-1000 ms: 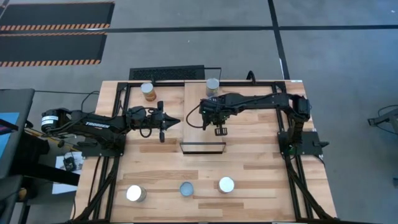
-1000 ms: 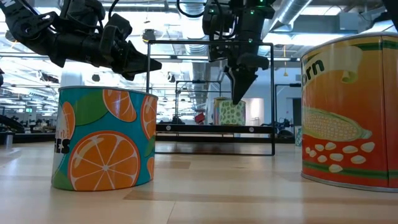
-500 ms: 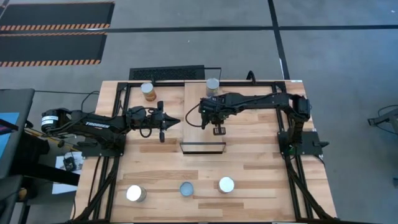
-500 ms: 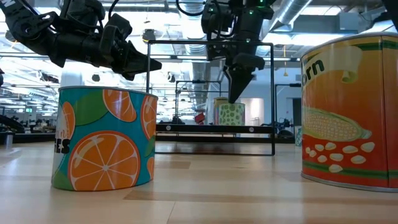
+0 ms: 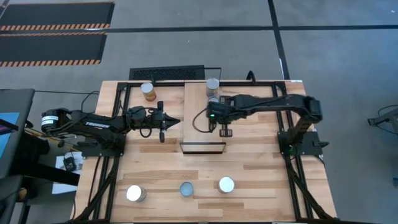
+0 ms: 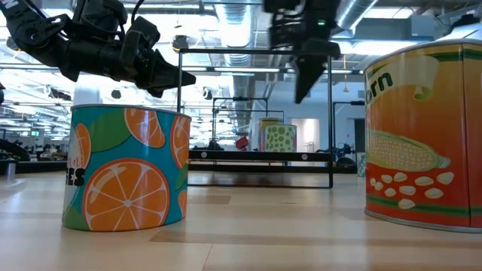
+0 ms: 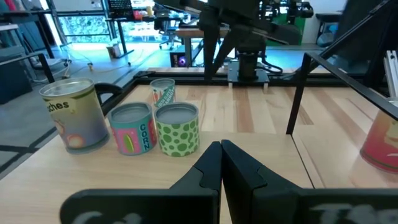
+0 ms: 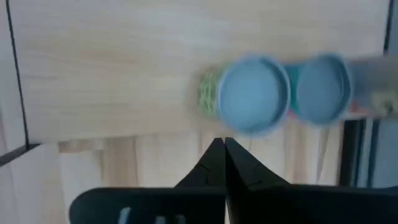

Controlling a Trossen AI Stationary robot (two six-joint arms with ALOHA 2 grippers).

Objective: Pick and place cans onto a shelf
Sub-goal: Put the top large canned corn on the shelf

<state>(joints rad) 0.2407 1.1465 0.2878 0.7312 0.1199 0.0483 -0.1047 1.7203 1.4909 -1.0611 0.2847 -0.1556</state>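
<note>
The light wood shelf stands mid-table on its black frame. A can stands at its far end. The right wrist view shows two bluish-topped cans standing side by side on the shelf board. The left wrist view shows a green dotted can, a pink can and a peach-labelled can standing in a group. My right gripper is shut and empty, raised over the shelf. My left gripper is shut and empty, in the air left of the shelf.
Three cans stand near the table's near edge; the low view shows an orange-printed can and a corn can close by. Another can stands at the far left. Bare tabletop lies between the shelf and the near cans.
My right gripper has gone up and a little toward the table's right edge over the shelf, and has closed. No can has moved.
</note>
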